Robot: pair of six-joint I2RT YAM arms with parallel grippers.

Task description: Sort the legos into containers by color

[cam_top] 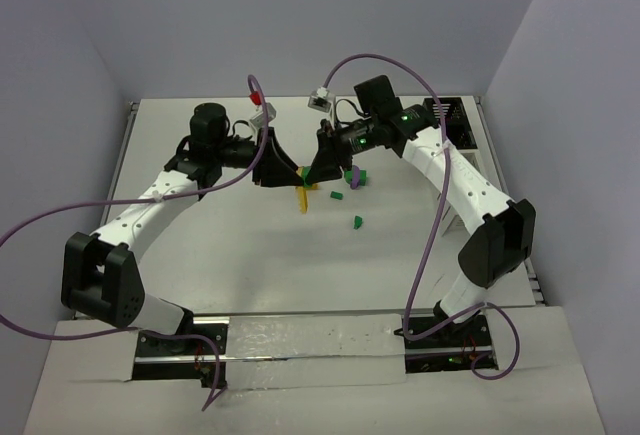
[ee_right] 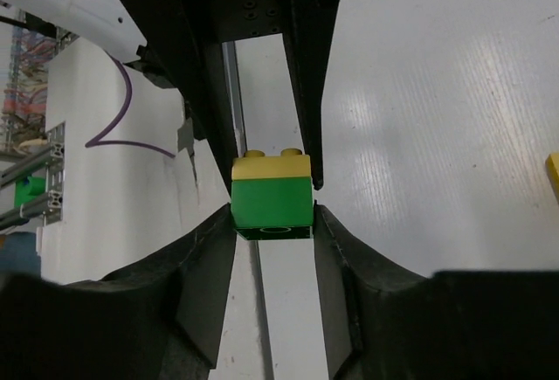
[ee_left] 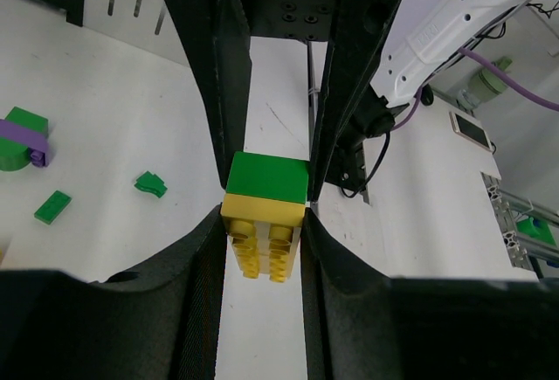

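A yellow lego and a green lego are stuck together as one stack, held above the table between both grippers. My left gripper is shut on the yellow lego. My right gripper is shut on the green lego, with the yellow lego beyond it. In the top view the left gripper and right gripper meet tip to tip at the table's middle. Loose legos lie below them: a yellow piece, green pieces and a green-and-purple piece.
The white compartment rack with its black slatted section stands at the far right of the table. Green pieces lie right of the left gripper. Purple cables loop over both arms.
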